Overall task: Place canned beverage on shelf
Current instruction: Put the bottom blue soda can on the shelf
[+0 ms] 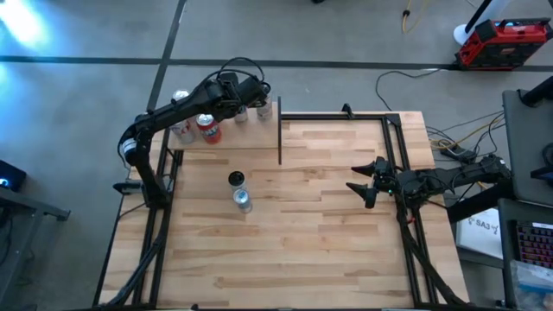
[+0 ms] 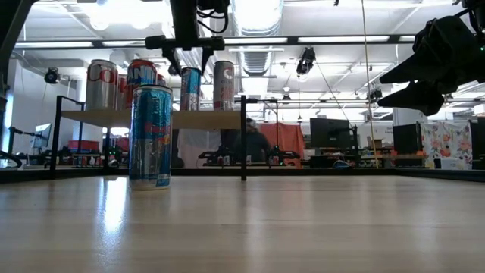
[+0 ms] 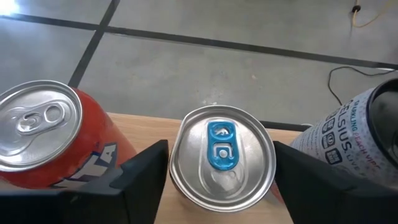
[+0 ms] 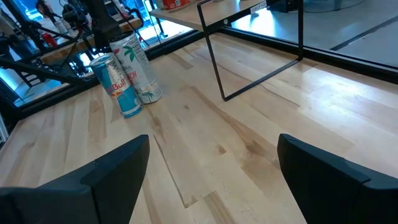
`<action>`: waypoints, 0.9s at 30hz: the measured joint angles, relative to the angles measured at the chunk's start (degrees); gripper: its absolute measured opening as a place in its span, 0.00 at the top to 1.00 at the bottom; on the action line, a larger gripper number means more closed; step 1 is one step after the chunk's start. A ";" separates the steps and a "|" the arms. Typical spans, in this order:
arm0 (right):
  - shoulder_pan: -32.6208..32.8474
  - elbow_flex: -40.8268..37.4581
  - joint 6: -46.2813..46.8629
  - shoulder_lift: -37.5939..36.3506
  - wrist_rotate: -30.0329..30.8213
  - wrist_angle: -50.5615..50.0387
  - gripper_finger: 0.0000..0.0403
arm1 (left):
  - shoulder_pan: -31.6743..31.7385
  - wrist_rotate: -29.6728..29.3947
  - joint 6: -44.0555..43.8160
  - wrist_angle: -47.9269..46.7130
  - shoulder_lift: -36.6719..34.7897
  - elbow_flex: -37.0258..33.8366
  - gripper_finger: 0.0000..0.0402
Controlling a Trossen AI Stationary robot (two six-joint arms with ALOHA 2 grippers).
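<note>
The shelf (image 1: 251,134) is a pale wood board on a thin black frame at the table's far left. Several cans stand on it: a silver can (image 2: 101,83), a red can (image 2: 142,72), a blue-tab can (image 2: 190,89) and a white can (image 2: 223,85). My left gripper (image 2: 190,61) is closed around the top of the blue-tab can (image 3: 222,155). Its fingers stand on either side of the can's top, gripping it. My right gripper (image 1: 361,184) is open and empty above the table's right side.
Two cans stand on the tabletop in front of the shelf, a blue one (image 4: 118,87) and a white one (image 4: 142,74). They also show in the high view (image 1: 236,179) (image 1: 243,201). The shelf's black leg (image 2: 243,140) stands at its right end.
</note>
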 joint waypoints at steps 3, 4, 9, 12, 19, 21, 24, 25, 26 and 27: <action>-0.01 0.00 0.00 0.00 -0.01 0.00 0.17 | 0.00 -0.03 0.00 -0.02 0.00 0.00 0.40; -0.02 0.00 0.00 0.00 0.00 0.00 0.17 | 0.00 -0.05 0.01 0.00 0.00 0.00 0.41; 0.00 0.00 -0.02 0.00 0.00 0.00 0.17 | 0.00 -0.02 0.91 0.04 0.00 0.00 0.44; -0.01 0.00 0.00 0.00 0.00 -0.01 0.17 | 0.00 0.36 2.73 0.22 0.00 0.00 0.42; -0.02 0.00 0.00 0.00 0.00 0.00 0.17 | 0.00 2.24 7.46 0.52 -0.08 0.02 0.42; 0.00 0.00 0.00 0.00 0.00 -0.02 0.17 | 0.07 2.73 8.11 0.72 -0.11 0.02 0.42; 0.00 0.00 -0.01 0.00 0.00 0.00 0.17 | 0.07 3.41 9.68 1.21 -0.14 0.02 0.42; -0.01 0.00 -0.01 0.00 -0.01 -0.02 0.17 | 0.07 3.92 10.54 1.52 -0.21 0.02 0.42; 0.00 0.00 0.00 0.00 0.00 -0.02 0.17 | 0.07 4.62 11.52 1.83 -0.31 0.02 0.42; -0.02 0.00 0.00 0.00 0.00 0.00 0.17 | 0.07 5.37 12.45 2.11 -0.42 0.02 0.42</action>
